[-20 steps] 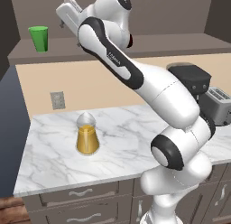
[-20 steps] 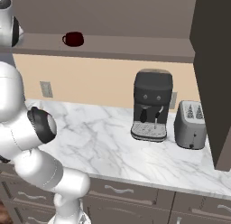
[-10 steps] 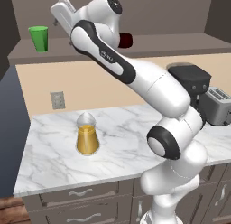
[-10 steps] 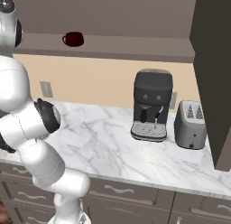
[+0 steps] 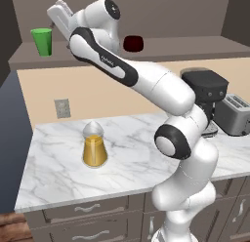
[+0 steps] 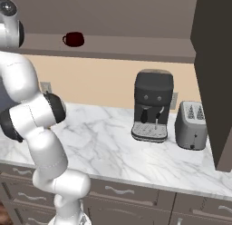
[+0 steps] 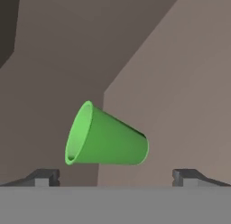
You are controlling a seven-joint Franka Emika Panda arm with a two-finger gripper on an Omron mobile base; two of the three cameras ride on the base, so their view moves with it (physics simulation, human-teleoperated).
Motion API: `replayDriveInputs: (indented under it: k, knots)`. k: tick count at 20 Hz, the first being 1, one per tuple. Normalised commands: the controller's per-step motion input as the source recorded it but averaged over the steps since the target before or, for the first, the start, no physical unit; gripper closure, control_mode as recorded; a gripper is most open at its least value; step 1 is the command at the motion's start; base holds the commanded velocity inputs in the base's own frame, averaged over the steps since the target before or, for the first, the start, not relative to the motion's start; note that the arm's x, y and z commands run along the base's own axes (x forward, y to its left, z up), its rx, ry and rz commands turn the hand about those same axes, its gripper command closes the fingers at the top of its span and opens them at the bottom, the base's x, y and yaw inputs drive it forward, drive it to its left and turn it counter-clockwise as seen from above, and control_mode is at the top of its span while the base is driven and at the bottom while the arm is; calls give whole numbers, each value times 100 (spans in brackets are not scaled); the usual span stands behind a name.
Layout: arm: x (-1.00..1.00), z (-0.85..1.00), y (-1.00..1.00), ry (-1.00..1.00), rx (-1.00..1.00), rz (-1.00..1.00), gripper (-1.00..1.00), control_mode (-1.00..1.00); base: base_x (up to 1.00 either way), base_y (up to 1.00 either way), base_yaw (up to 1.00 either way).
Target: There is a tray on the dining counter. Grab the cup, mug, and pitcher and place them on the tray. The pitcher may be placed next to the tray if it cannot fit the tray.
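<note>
I see my gripper with the jaws wide apart and nothing between them. In the hand view there is one green cup straight ahead of the fingertips, centred between the two, not touching them. It looks lying on its side there because the hand is rolled; in the left base view the cup stands upright on the high shelf, just beyond the gripper. One dark mug is on the same shelf, behind the arm, on the other side of my hand from the cup. One amber pitcher stands far below the gripper on the marble worktop. Also one coffee machine and one toaster are on that worktop
</note>
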Motion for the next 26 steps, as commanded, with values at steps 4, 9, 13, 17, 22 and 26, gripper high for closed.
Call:
replayDriveInputs:
  k: [4, 9, 13, 17, 22, 26]
  knots:
    - [29, 0, 27, 4, 0, 0, -100, -100, 0, 0, 0]
    - [21, 0, 12, 6, 0, 0, -100, -100, 0, 0, 0]
    - [19, 0, 13, 7, 0, 0, -100, -100, 0, 0, 0]
    - [19, 0, 8, 3, 0, 0, -100, -100, 0, 0, 0]
    - [18, 0, 7, 1, 0, 0, -100, -100, 0, 0, 0]
    - [5, 0, 5, 3, 0, 0, -100, -100, 0, 0, 0]
